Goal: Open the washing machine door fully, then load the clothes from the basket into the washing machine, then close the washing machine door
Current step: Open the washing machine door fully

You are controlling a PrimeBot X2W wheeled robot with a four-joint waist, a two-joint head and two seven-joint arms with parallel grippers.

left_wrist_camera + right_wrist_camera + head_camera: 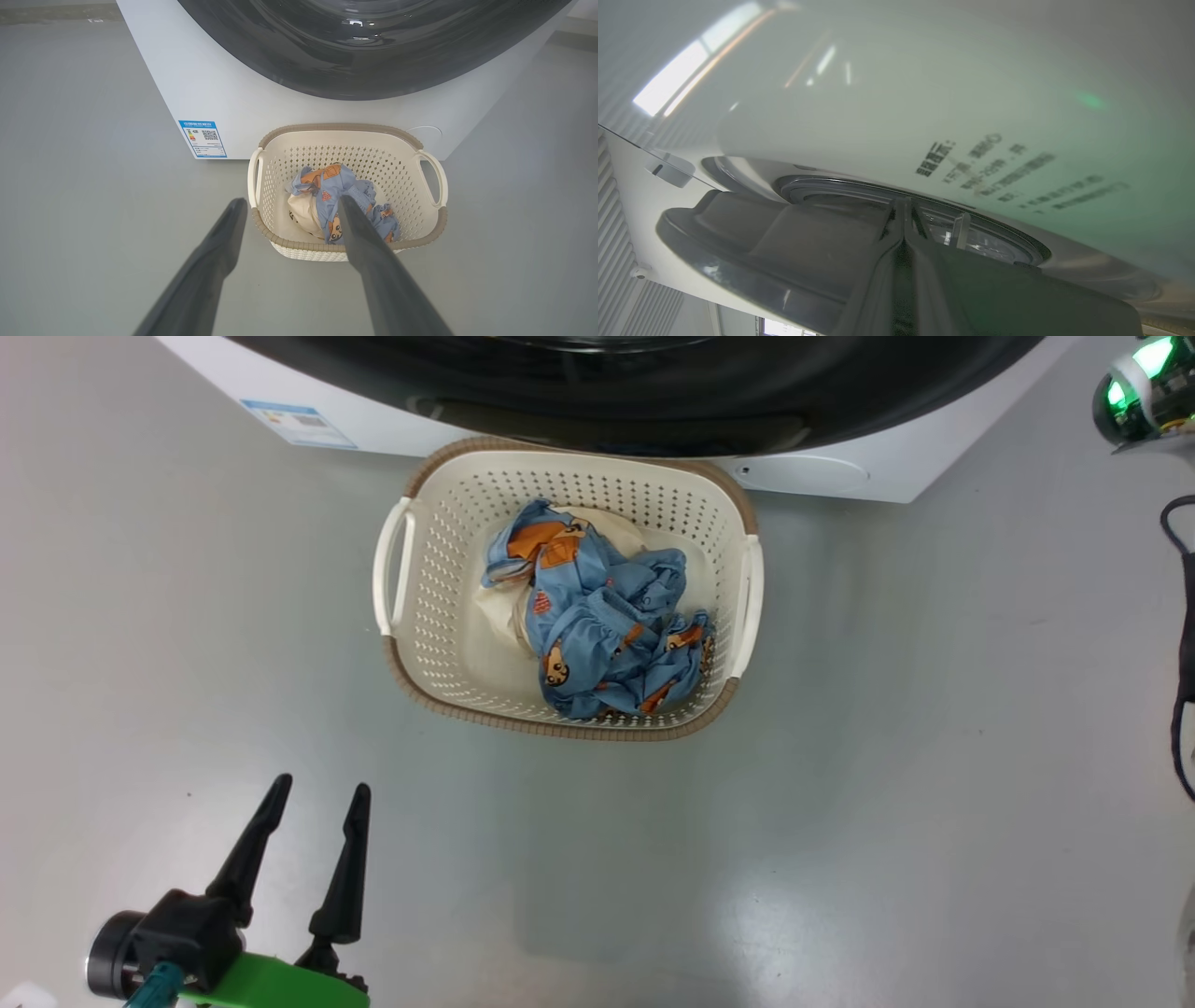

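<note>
The cream basket (560,726) stands on the floor against the white washing machine (840,471). In it lie the clothes (607,616), blue with bear prints, over a cream piece (499,611). The glossy black washing machine door (635,383) hangs above the basket's far rim. My left gripper (320,786) is open and empty at the lower left, well short of the basket (341,127). In the right wrist view my right gripper (904,201) is shut, its tips pointing into a narrow gap between the dark door (784,242) and the machine's white front (878,93).
Grey floor lies all around the basket. A blue label (203,138) marks the machine's lower left corner. A black cable (1186,644) hangs at the right edge, below my right arm's green-lit wrist (1134,387).
</note>
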